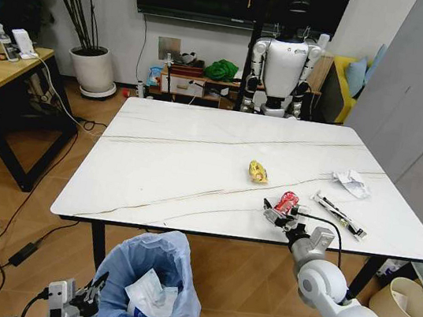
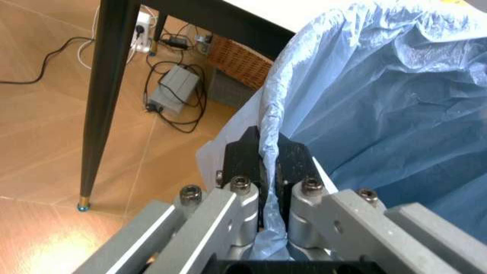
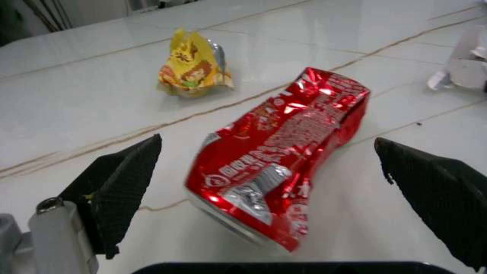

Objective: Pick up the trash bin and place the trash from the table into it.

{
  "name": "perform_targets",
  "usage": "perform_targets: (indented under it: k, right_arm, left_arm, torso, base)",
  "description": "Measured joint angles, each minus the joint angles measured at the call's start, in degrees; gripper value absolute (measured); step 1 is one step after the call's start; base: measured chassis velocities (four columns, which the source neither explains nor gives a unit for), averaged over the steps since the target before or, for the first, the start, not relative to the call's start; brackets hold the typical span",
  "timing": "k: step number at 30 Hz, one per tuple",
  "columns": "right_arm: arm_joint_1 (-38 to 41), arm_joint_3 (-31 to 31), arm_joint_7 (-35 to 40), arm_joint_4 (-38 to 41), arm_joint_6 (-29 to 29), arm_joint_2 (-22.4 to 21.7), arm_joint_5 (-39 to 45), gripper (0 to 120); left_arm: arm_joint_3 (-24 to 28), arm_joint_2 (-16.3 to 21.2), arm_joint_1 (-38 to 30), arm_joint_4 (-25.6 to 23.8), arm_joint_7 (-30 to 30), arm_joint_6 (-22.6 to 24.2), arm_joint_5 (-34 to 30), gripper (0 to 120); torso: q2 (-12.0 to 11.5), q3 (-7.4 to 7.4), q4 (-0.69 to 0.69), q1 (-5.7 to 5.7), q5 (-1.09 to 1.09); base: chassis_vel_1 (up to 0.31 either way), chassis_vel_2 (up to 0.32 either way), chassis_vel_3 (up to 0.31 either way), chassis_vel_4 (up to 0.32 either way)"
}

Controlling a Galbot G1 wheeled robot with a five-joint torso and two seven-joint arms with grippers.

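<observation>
i am counting four pieces of trash lying on the table (image 1: 195, 164), with the crushed red can (image 1: 287, 202) as my landmark: one can, one crumpled yellow wrapper (image 1: 257, 172) just beyond it toward the middle of the table, one white crumpled scrap (image 1: 351, 182) farther off to the can's right and back, and one long thin white packet (image 1: 339, 213) lying flat just to the can's right near the table's front edge. the can is looking badly flattened and dented, lying on its side, shiny red with white lettering and a silver end turned toward me. my right gripper (image 1: 278, 216) is hovering at the can's near end, just over the table's front edge, its two dark fingers (image 3: 122, 188) spread wide with the can lying between them and neither one touching it. there is one trash bin (image 1: 152, 277), standing on the wooden floor below the table's front edge, down and to the left of the can; it is lined with a crinkly pale blue bag that is puffing out over the rim, and white paper is sitting inside it. my left gripper (image 2: 265, 165) is sitting at the bin's left side, its black fingers pressed together and pinching the edge of the blue bag at the rim. one cream bin (image 1: 405, 303) is standing on the floor past the table's right front leg.
</observation>
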Motion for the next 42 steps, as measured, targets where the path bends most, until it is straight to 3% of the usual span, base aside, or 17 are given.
perform_targets:
  k: [32, 42]
  right_arm:
    - [0.99, -1.06, -1.16, -2.54, 0.15, 0.81, 0.05, 100]
    - [0.57, -0.83, -2.04, -2.89, 0.55, 0.75, 0.05, 65]
  left_arm:
    - [-0.22, 0.23, -0.65, 0.07, 0.01, -0.01, -0.33, 0]
    - [-0.02, 0.23, -1.10, 0.31, -0.02, -0.01, -0.42, 0]
  torso:
    - [0.01, 0.00, 0.01, 0.00, 0.00]
    - [0.01, 0.00, 0.00, 0.00, 0.00]
  base:
    - [0.000, 0.000, 0.000, 0.000]
    - [0.000, 0.000, 0.000, 0.000]
